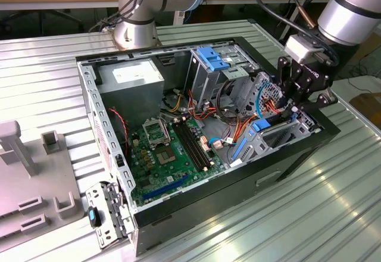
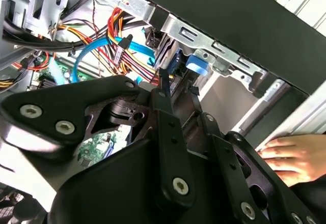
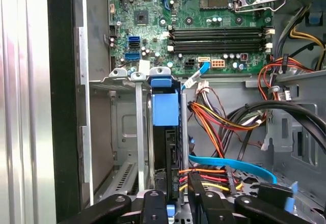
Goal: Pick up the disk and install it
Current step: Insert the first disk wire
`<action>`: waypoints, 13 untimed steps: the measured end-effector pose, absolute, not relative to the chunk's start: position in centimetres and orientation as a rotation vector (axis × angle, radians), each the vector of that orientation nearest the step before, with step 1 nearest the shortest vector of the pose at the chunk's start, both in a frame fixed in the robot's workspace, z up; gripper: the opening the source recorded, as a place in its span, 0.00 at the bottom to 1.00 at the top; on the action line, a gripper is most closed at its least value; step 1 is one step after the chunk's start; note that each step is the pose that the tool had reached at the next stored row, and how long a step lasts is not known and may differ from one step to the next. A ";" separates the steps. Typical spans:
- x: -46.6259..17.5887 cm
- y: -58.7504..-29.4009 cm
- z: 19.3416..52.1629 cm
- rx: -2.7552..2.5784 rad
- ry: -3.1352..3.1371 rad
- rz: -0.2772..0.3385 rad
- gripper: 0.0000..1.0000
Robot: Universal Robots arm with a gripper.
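The gripper (image 1: pixel 296 102) is lowered into the open computer case (image 1: pixel 178 205) at the exterior view's right, over the drive bay near the case's front wall. In the first wrist view its black fingers (image 3: pixel 158 206) stand narrowly apart at either side of the end of the disk (image 3: pixel 166 147) — not yet pinching it. In the second wrist view the gripper (image 2: pixel 179 92) shows the same narrow stance, fingertips close against a blue tab. The disk stands on edge in the metal drive cage (image 3: pixel 127 132), its dark body running down the slot, with a bright blue carrier piece on its upper end and a blue tab at its lower end between the fingers. Beside the cage lie bundled red, orange and yellow wires (image 3: pixel 214 119) and a flat blue cable (image 3: pixel 229 165). Inside the case — the green motherboard (image 1: pixel 164 155) on the floor, a grey power supply (image 1: pixel 131 78) in the far corner, and a tall cage with a blue latch (image 1: pixel 211 58). A person's hand (image 2: pixel 293 155) rests outside the case in the second wrist view.
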State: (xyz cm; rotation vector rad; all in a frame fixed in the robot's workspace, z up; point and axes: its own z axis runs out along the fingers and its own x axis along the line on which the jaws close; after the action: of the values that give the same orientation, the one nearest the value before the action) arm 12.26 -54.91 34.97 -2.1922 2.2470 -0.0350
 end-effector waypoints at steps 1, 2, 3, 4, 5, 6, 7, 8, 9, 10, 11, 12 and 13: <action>12.3 -54.9 35.0 -2.192 2.247 -0.035 0.31; 12.3 -54.9 35.0 -2.192 2.247 -0.035 0.31; 12.3 -54.9 35.0 -2.192 2.247 -0.035 0.31; 12.3 -54.9 35.0 -2.192 2.247 -0.036 0.23; 12.3 -54.9 35.0 -2.193 2.247 -0.036 0.23; 12.3 -54.9 35.0 -2.193 2.247 -0.036 0.16; 12.3 -54.9 35.0 -2.193 2.247 -0.036 0.11; 12.3 -54.9 35.0 -2.193 2.248 -0.036 0.11; 12.3 -54.9 35.0 -2.193 2.248 -0.036 0.11; 12.3 -54.9 35.0 -2.193 2.248 -0.037 0.11; 12.3 -54.9 35.0 -2.193 2.248 -0.037 0.11; 12.3 -54.9 35.0 -2.193 2.248 -0.037 0.11; 12.3 -54.9 35.0 -2.193 2.248 -0.038 0.11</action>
State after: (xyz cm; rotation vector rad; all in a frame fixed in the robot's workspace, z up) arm 12.26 -54.91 35.00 -2.1932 2.2481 -0.0375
